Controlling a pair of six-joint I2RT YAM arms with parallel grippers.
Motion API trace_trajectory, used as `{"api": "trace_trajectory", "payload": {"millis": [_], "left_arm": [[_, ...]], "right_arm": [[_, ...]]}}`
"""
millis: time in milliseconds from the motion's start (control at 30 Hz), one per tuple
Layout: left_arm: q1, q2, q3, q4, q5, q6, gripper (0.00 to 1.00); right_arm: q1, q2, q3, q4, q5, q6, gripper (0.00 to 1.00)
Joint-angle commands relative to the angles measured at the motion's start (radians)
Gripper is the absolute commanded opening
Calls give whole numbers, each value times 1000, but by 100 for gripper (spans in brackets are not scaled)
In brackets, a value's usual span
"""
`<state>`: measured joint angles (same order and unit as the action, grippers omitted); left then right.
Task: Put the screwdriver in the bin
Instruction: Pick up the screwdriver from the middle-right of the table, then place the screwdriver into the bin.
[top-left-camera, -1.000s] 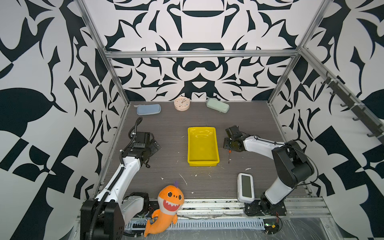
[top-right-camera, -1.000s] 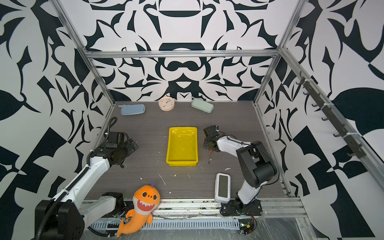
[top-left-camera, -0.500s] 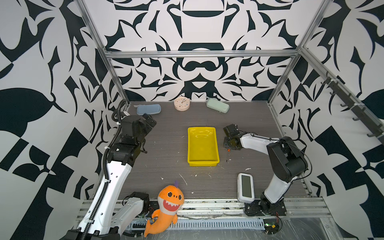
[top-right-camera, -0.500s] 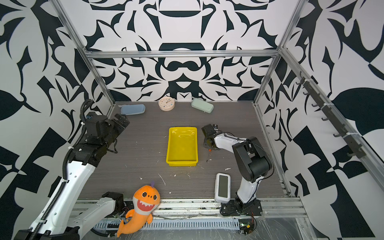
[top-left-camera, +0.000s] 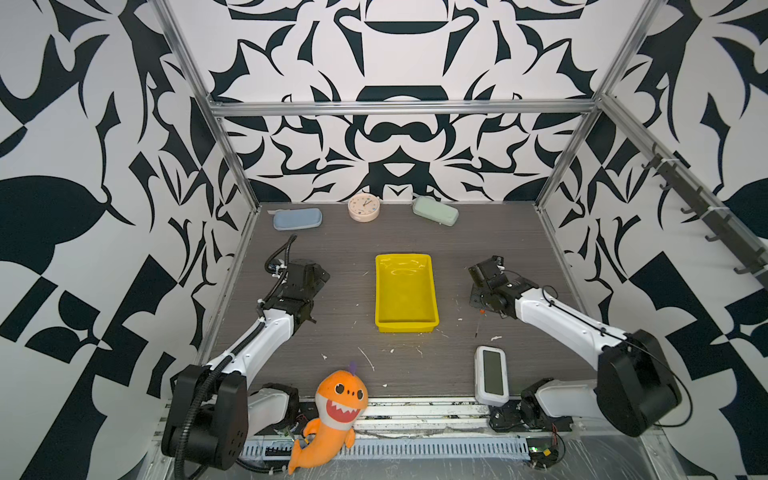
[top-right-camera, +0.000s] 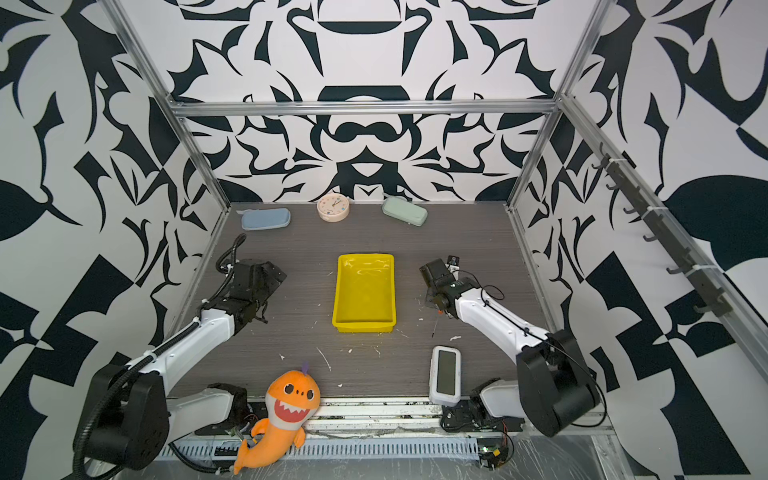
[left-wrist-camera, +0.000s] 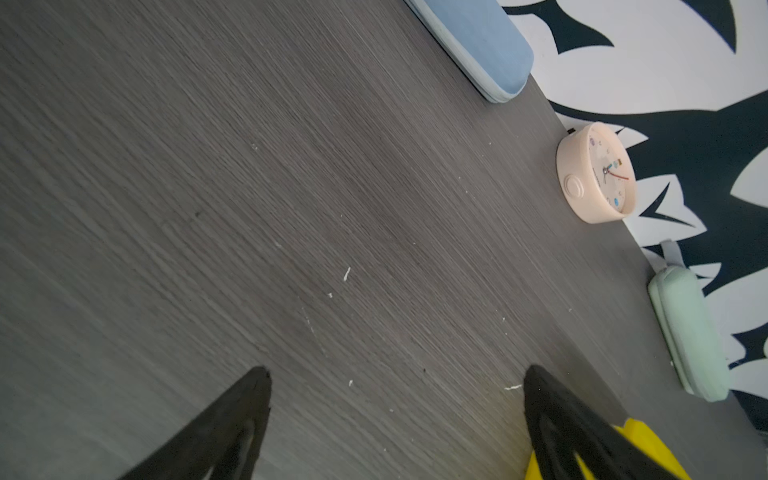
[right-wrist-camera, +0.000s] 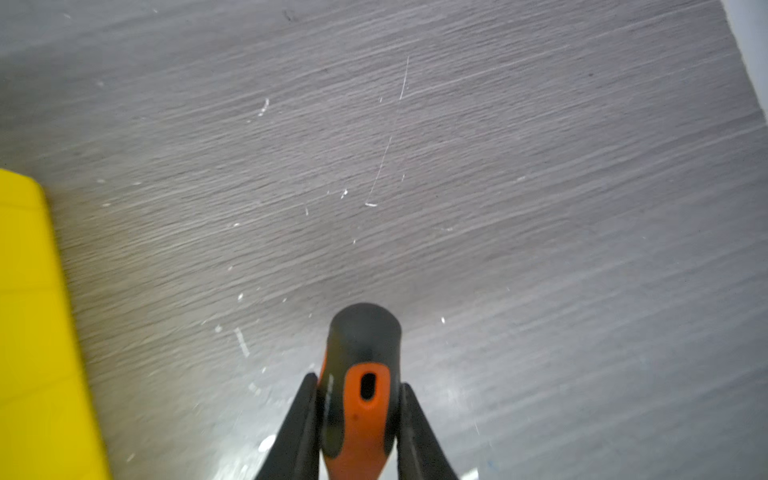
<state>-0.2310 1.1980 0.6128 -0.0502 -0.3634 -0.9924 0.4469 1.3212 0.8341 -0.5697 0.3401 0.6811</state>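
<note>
Right gripper (right-wrist-camera: 357, 382) is pinched on the screwdriver (right-wrist-camera: 360, 345). Both jaws are pressed against the orange part of the handle, and the black butt end sticks out past the fingertips. In both top views the thin shaft shows under the wrist, slanting toward the front edge of the table (top-left-camera: 453, 249). Cannot tell whether its tip touches the wood.

Key relation: the yellow bin (top-left-camera: 405, 293) lies to the left of the right gripper, between the two arms, near but apart, with a strip of bare table between them. The bin's long side runs front to back. The screwdriver's long axis runs roughly the same way, so it looks about parallel to the bin wall. My read is that it needs a sideways carry over the near rim and little or no turning.

The right arm is nearer and has the tool. Left gripper (left-wrist-camera: 395, 374) is spread wide and empty on the far side of the bin, which is clear of its jaws.

Room for moving: only white specks lie on the strip between tool and bin. The bin's inside is bare. A white screen device (top-left-camera: 491, 376) lies toward the front, beyond the shaft tip and off the likely path. The main risk I see is the low-hanging shaft catching the rolled rim, so lifting before crossing looks sensible.
</note>
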Motion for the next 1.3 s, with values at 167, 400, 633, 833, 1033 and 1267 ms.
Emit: {"api": "trace_trajectory", "payload": {"millis": [167,400,633,833,1033,1267], "left_arm": [[14,2,-19,84,-79,-85,97],[18,34,-38,174,18,-98,97],[19,111,-1,147,57,-100,97],[22,142,30,115,65,-92,97],[22,157,31,110,63,-108,97],[32,217,89,44,101,-109,97]], "right_arm": [[211,132,307,-134,-44,207,0],[338,402,545,-12,-68,271,0],[388,736,918,-207,-88,242,0],[390,863,1028,-251,-123,227,0],[391,874,1029,-252,-117,236,1],[391,883,1053,-297,-127,232,31]]}}
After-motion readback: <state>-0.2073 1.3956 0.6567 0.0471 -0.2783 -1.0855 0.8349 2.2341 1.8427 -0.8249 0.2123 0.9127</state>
